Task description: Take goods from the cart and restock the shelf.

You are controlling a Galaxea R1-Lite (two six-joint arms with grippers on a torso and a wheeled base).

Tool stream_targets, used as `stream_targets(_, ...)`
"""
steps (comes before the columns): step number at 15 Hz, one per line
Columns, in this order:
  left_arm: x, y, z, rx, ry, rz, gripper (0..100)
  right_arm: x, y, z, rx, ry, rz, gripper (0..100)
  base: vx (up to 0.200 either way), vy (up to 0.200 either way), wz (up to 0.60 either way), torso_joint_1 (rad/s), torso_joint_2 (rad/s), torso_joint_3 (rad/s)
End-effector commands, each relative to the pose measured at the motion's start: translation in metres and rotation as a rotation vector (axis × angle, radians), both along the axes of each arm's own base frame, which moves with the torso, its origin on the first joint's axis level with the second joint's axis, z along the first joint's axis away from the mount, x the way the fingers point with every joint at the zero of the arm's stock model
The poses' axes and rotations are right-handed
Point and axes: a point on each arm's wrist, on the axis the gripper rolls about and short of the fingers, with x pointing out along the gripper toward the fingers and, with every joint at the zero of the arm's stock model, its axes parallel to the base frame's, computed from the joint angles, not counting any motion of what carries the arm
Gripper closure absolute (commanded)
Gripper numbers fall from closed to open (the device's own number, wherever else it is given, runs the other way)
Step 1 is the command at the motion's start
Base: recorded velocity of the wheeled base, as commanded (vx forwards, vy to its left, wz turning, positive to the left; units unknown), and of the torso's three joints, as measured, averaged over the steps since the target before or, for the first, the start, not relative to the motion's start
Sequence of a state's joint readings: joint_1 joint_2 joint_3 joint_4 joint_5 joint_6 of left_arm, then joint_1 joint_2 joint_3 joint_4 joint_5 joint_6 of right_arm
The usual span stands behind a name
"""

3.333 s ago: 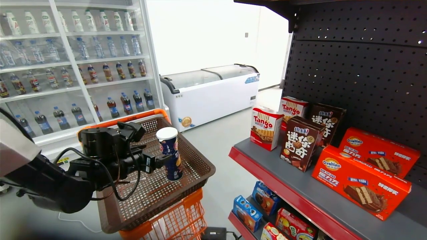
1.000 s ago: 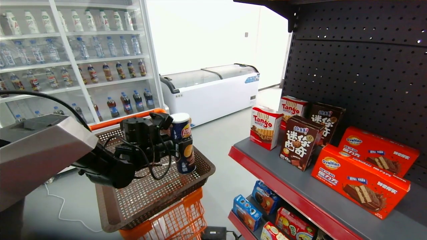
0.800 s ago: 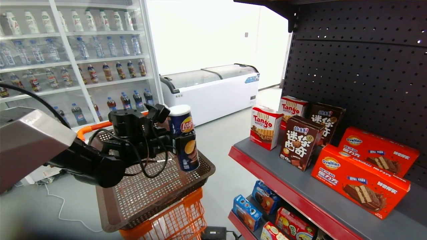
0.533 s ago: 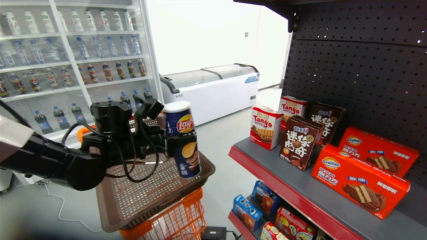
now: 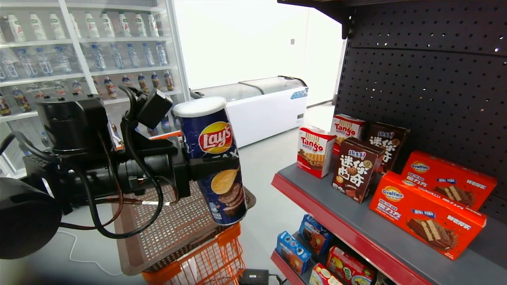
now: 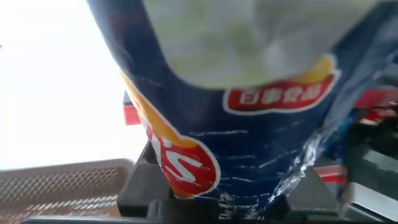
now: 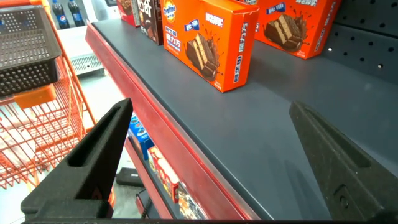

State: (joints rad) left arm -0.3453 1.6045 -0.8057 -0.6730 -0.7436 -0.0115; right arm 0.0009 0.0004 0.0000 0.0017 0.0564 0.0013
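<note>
Drink coolers [image 5: 79,59] and a chest freezer [image 5: 261,103] fill the back of the shop. On the head view, your left gripper [image 5: 210,164] is clamped on the chips can [image 5: 212,136], slightly tilted above the cart basket [image 5: 166,233]; its far finger is hidden behind the can. Left wrist: the can [image 6: 249,143] sits right up close, with what's probably basket mesh [image 6: 62,183] beyond. Right wrist: your right gripper [image 7: 210,109] is spread wide over the grey shelf [image 7: 261,149], near the orange boxes [image 7: 208,37].

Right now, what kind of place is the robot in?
Most likely a small supermarket: a glass-door cooler full of bottled drinks, a chest freezer, and a shelf lined with snack boxes.
</note>
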Motion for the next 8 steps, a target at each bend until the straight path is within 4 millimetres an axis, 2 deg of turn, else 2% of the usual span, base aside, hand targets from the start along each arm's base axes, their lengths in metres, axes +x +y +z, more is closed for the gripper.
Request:
stream_targets(1, -0.010, -0.011, 0.007, -0.004, -0.030, -0.049, 100, 0.000, 0.000, 0.000, 0.000, -0.001, 0.001, 0, 0.000, 0.000, 0.00, 0.000, 0.00, 0.000)
stream_targets(4, -0.020, -0.024, 0.008, 0.007, -0.054, -0.109, 100, 0.000, 0.000, 0.000, 0.000, -0.001, 0.001, 0, 0.000, 0.000, 0.00, 0.000, 0.00, 0.000)
stream_targets(8, -0.041, -0.030, 0.014, 0.022, -0.030, -0.141, 100, 0.000, 0.000, 0.000, -0.001, -0.001, 0.003, 0, 0.000, 0.000, 0.00, 0.000, 0.00, 0.000)
